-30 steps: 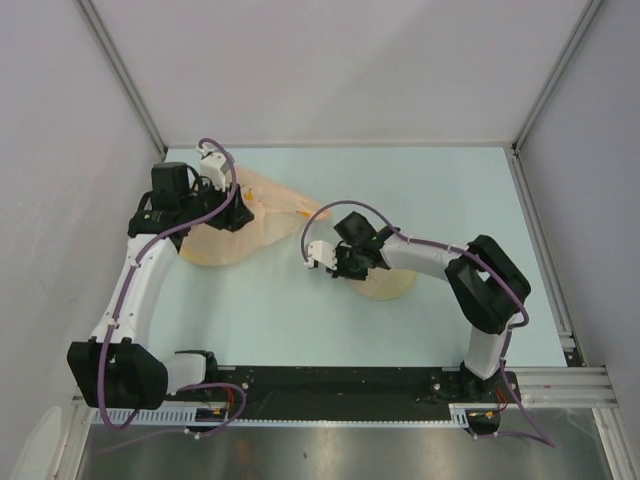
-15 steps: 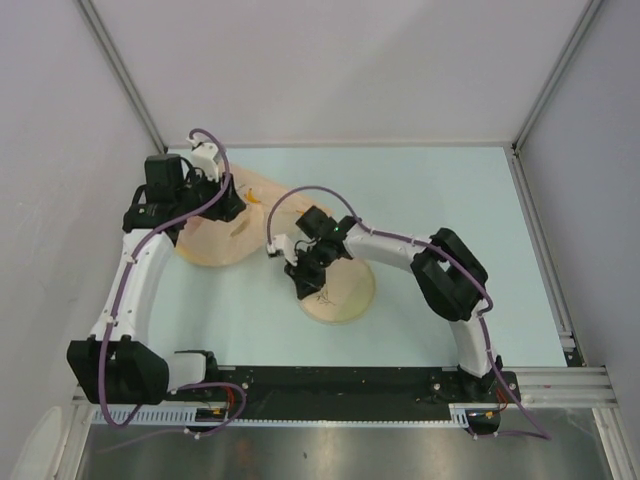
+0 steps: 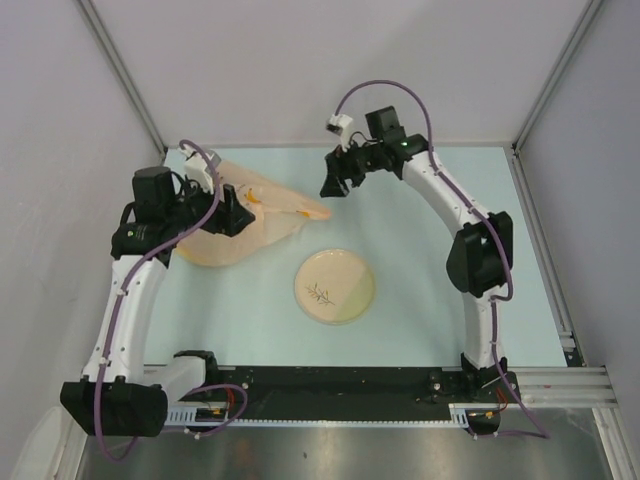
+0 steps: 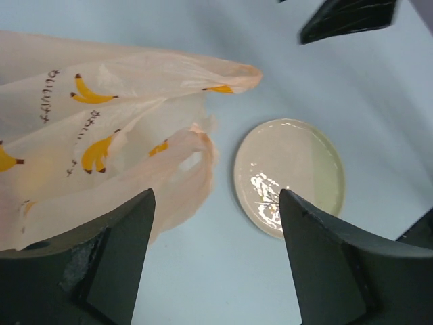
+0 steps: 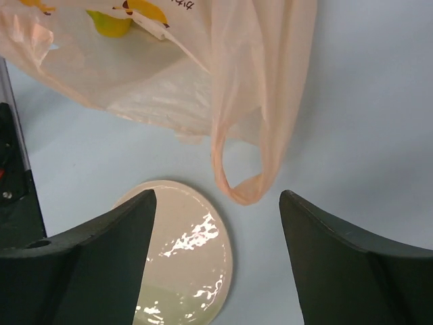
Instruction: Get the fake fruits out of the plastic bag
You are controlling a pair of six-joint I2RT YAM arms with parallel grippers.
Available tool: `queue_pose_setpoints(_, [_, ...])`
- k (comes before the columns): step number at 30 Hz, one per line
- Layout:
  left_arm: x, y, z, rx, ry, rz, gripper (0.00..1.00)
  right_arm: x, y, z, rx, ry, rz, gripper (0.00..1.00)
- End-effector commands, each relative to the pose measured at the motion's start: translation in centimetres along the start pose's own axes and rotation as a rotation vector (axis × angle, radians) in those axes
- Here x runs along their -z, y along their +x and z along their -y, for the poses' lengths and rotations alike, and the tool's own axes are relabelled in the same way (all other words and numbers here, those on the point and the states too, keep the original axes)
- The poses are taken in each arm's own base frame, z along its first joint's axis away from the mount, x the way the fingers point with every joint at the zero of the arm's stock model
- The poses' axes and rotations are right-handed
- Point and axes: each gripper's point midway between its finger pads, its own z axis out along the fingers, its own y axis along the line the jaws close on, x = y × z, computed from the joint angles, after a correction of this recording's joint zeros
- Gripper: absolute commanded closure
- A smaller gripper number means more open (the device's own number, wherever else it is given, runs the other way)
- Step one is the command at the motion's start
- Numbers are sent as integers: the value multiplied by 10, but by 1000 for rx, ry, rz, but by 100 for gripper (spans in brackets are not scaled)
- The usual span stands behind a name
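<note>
The plastic bag [image 3: 255, 215] lies crumpled at the back left, pale orange and printed with bananas. A yellow-green rounded shape [image 5: 111, 22] shows through its wall, perhaps one of the fake fruits; no other fruit shows. My left gripper [image 3: 228, 212] hovers over the bag's near part, open and empty, and in the left wrist view [image 4: 216, 196] the plate and part of the bag's handle show between its fingers. My right gripper [image 3: 335, 180] hangs open and empty above the table, behind the bag's right tip. In its own view [image 5: 218, 195] a bag handle loop [image 5: 243, 186] lies below it.
A round cream plate [image 3: 335, 286] with a sprig drawing lies in the middle of the table with nothing on it, right of the bag [image 4: 291, 176]. White walls close the table in at the back and on both sides.
My right arm has swung from low over the plate to the back of the table and its jaws have opened. The plate lies further left. My left jaws have widened.
</note>
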Motion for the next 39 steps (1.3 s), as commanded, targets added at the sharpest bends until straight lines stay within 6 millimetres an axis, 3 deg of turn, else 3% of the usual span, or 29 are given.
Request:
queue_pose_setpoints(1, [1, 5, 22, 63, 122, -3, 20, -53, 18, 5, 40, 35, -84, 19])
queue_pose_setpoints(10, [-46, 7, 0, 207, 78, -28, 16, -76, 14, 20, 105, 65, -67, 13])
queue_pose_setpoints(14, [-68, 7, -12, 265, 46, -50, 23, -93, 22, 32, 126, 110, -77, 13])
queue_pose_setpoints(16, [-76, 0, -17, 271, 38, -45, 30, -109, 30, 42, 134, 123, -77, 15])
queue_pose_setpoints(17, [-85, 3, -22, 283, 36, -67, 32, -113, 19, 40, 148, 117, -51, 16])
queue_pose_setpoints(18, [-87, -7, -22, 276, 41, -58, 34, -124, 27, 45, 134, 106, -65, 16])
queue_pose_setpoints(21, [-96, -16, -27, 280, 48, -72, 43, -130, 16, 29, 139, 48, -43, 16])
queue_pose_setpoints(22, [-98, -18, -26, 276, 58, -72, 56, -128, 9, 22, 156, 40, -30, 15])
queue_pose_setpoints(24, [-101, -19, -24, 270, 70, -74, 68, -132, 15, 17, 177, 47, -47, 15])
queue_pose_setpoints(25, [-101, -20, -23, 268, 74, -74, 79, -135, 21, 19, 171, 52, -63, 14])
queue_pose_setpoints(27, [-102, -19, -20, 270, 82, -78, 85, -138, 30, 29, 152, 93, -81, 15])
queue_pose_setpoints(29, [-102, -17, -20, 285, 66, -86, 75, -138, 42, 39, 113, 119, -103, 15])
queue_pose_setpoints(30, [-100, -19, -19, 288, 64, -82, 66, -137, 42, 39, 87, 111, -102, 15])
queue_pose_setpoints(31, [-97, -20, -18, 289, 60, -80, 51, -132, 41, 41, 69, 106, -96, 15])
queue_pose_setpoints(36, [-76, -19, -6, 277, 71, -83, 35, -111, 18, 18, 56, 10, -33, 15])
queue_pose_setpoints(39, [-69, -17, 6, 239, 126, -74, 20, -111, 16, 4, 47, -56, -30, 15])
